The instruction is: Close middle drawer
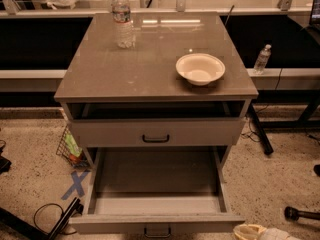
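Middle drawer (pixel 157 176) gapes out toward the camera, its front just left of the pincer (pixel 253 232); pincer's state: cannot tell

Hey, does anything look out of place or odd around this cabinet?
Yes: the middle drawer is pulled far out and empty, while the drawer above is pushed in. The tool is low at the bottom right, beside its front corner.

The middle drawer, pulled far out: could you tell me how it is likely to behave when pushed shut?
The middle drawer looks empty, so it should probably push lightly. Its stiff box and long side walls suggest a straight slide, not flexing. The pincer sits low right by its front corner; pushing off-centre there might skew it.
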